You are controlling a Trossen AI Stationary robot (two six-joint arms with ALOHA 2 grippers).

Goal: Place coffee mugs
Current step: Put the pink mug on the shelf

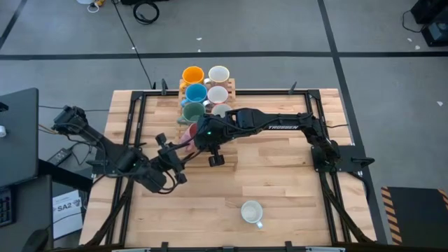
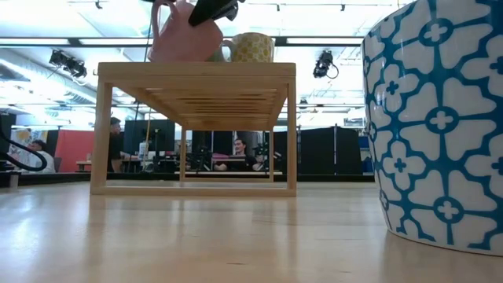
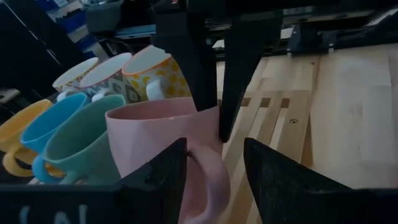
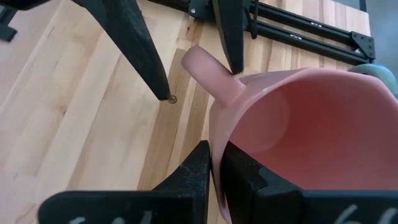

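A pink mug (image 4: 311, 124) is held tilted at the near left corner of a low wooden rack (image 2: 196, 79), its base down at the rack's top (image 2: 177, 39). My right gripper (image 4: 214, 155) is shut on it (image 1: 199, 133). Orange (image 1: 192, 74), blue (image 1: 195, 92), green (image 1: 193, 110) and several white or patterned mugs (image 1: 218, 75) stand on the rack behind it. My left gripper (image 3: 214, 165) is open, level with the pink mug's handle (image 3: 208, 180). Its fingers stand on either side of the handle. Whether they touch it I cannot tell. My right gripper holds the pink mug's wall at the rim (image 4: 217, 134), beside the handle, with one finger inside the mug and one outside. The fingers (image 3: 186, 68) come from above and point down. The mug is tilted, handle toward the table's near left.
A blue-and-white patterned mug (image 1: 252, 211) stands alone near the table's front edge, and it fills the right of the low view (image 2: 440, 118). Bare wooden table (image 1: 280, 175) lies between it and the rack. Black frame rails (image 1: 136, 119) run along the table's sides.
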